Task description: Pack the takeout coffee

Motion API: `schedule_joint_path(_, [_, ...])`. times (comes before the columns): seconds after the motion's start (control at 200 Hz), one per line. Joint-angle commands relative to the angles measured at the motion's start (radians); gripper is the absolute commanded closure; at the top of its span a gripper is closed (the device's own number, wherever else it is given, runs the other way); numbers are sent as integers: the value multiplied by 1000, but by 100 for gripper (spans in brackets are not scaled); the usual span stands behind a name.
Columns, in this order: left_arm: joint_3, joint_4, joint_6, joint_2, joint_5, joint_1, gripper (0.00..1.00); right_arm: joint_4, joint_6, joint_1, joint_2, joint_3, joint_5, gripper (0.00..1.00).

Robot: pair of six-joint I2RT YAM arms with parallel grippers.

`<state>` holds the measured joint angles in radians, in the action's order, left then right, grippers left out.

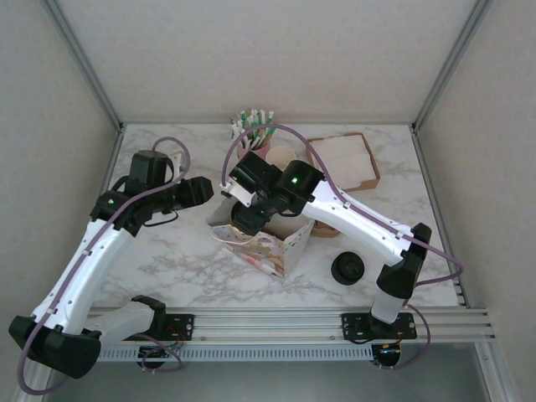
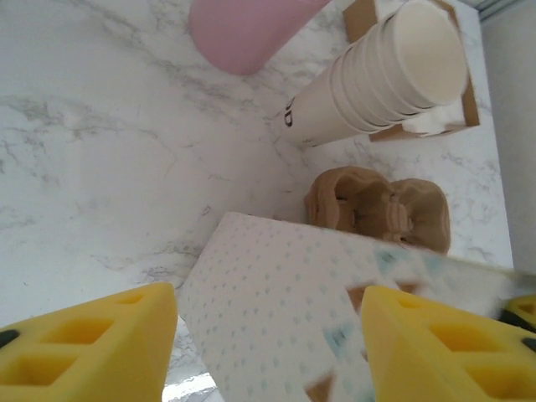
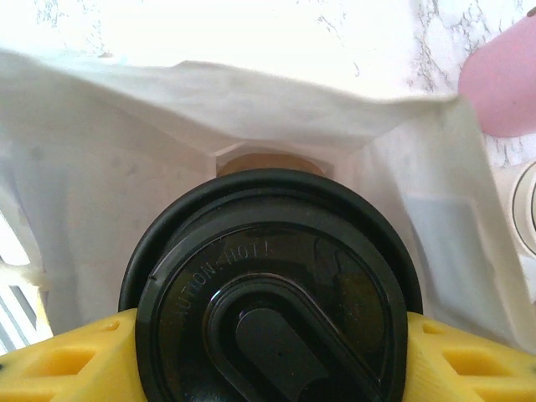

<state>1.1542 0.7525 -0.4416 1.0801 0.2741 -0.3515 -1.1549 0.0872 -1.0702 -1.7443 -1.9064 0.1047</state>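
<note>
Fingers (image 3: 59, 360) of the right gripper (image 3: 268, 368) clamp the takeout coffee (image 3: 272, 276) inside the paper bag (image 3: 109, 193); left gripper (image 2: 268, 306) gapes open clear of its wall.

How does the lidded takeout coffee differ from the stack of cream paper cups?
The takeout coffee is closed by a round black plastic lid; the stack of cream paper cups is lidless, its top cup open. The takeout coffee sits inside the white paper bag, gripped by the right pincer; the stack rests free on the marble table, outside the bag.
</note>
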Motion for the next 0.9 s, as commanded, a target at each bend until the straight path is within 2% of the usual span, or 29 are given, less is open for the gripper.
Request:
schedule_joint_path(0.0, [-78,-82,-66,16,-9,7,43,-12,38,11,-33,45,32,42])
schedule_joint_path(0.24, [-132,-96,-60,44,-6,5,44,-12,32,19,0,-14,24,41])
schedule_joint_path(0.586, [-161,-99,-44,67,-15,2,44,-33,48,30,15,-102,93,41])
schedule_joint_path(0.896, [-169,-101,-32,89,-19,-4,44,-38,66,97,18,-60,4,42])
